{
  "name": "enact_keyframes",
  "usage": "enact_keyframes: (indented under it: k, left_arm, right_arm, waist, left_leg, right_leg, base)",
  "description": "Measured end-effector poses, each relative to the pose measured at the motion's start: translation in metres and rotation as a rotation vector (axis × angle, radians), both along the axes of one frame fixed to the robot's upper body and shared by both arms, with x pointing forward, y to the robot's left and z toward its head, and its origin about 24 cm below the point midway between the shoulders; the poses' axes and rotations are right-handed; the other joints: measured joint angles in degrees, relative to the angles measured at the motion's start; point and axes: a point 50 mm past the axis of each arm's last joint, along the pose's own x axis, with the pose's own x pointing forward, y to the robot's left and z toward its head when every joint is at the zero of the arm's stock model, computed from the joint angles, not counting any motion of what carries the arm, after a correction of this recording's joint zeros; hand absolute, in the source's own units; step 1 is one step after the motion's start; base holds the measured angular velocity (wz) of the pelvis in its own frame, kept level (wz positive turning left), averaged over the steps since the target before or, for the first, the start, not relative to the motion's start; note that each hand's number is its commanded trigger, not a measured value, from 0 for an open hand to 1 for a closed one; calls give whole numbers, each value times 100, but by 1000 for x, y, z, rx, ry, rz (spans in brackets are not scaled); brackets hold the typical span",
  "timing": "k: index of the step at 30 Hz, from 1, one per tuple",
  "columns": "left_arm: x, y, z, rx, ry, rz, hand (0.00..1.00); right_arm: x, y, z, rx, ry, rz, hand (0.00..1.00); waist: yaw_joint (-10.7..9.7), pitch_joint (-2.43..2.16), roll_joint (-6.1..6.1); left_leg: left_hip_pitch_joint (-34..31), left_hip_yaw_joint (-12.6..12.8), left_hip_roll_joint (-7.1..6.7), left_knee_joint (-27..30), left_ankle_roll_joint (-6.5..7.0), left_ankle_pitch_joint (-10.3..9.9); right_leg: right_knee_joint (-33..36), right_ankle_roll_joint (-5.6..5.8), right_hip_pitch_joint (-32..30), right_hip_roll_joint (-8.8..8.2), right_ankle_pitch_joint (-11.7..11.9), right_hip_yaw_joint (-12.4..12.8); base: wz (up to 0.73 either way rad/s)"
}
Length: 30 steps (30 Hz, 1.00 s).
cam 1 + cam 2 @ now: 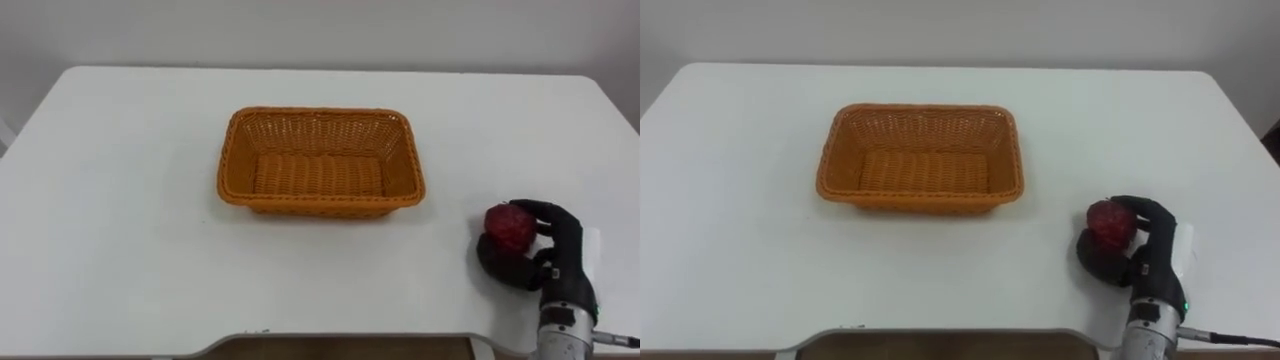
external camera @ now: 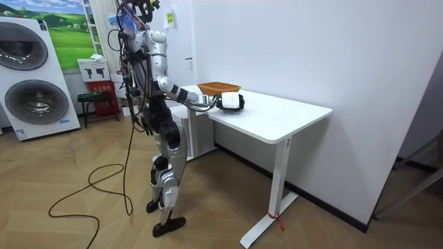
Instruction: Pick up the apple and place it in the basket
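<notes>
Surface: white table against a plain pale wall; robot stands at its near edge (room view has a washing machine on that view's left, well behind the robot).
Centre: orange wicker basket, rectangular, mid-table, nothing in it.
Target spot: apple to the right of the basket and well apart from it, near the table's front right corner, inside the hand.
Target look: dark red, round, faintly mottled, dull shine on top; stem too small to tell.
Grasp: right hand, black, in from lower right; fingers curled over the apple's top and far side, thumb low on the near side, so closed round it.
Lift: cannot tell whether the apple is clear of the table.
Handling (judgement): firm, smooth, fairly light; rolls if let go, bruises if dropped or squeezed hard.
Hold point: round the widest part, thumb opposing fingers.
</notes>
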Motion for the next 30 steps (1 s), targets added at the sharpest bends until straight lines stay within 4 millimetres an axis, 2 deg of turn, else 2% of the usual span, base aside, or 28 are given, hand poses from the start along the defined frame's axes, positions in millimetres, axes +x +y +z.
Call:
enact_keyframes:
  k: [5, 12, 18, 24, 30]
  left_arm:
    - [0, -1, -1, -14, 14, -2, 0]
    - [2, -2, -2, -18, 19, -24, 0]
    - [-3, -3, -2, -3, 35, -31, 0]
    - [1, -3, -2, 3, 26, -33, 0]
    - [10, -6, -2, 3, 3, -59, 0]
  right_arm:
    - [16, 6, 23, 2, -111, 26, 100]
    - [46, 19, 69, 22, -324, 85, 100]
    - [51, 27, 93, 35, -432, 122, 100]
    - [56, 39, 104, 65, -466, 210, 100]
    - [59, 50, 103, 34, -421, 307, 100]
  waist:
    - [-1, 14, 22]
    - [124, 12, -47]
    - [191, 8, -70]
    - [287, 18, -86]
    - [301, 35, -73]
  left_leg:
    - [-61, -4, -1, 3, -4, 5]
    - [-53, -10, -4, -35, -9, 9]
    - [102, -112, -21, -236, -23, 68]
    - [192, -190, -13, -421, -63, 139]
    - [185, -364, -14, -466, -71, 145]
  right_leg:
    - [11, 0, -69, 2, 0, 0]
    - [-11, 0, -72, 3, 0, -5]
    - [-22, 2, 24, 1, 1, -103]
    - [-24, 2, 36, 19, 2, -166]
    - [-15, 2, 14, 39, 2, -136]
  base:
    - [0]
    - [0]
    - [6]
    - [3]
    - [4]
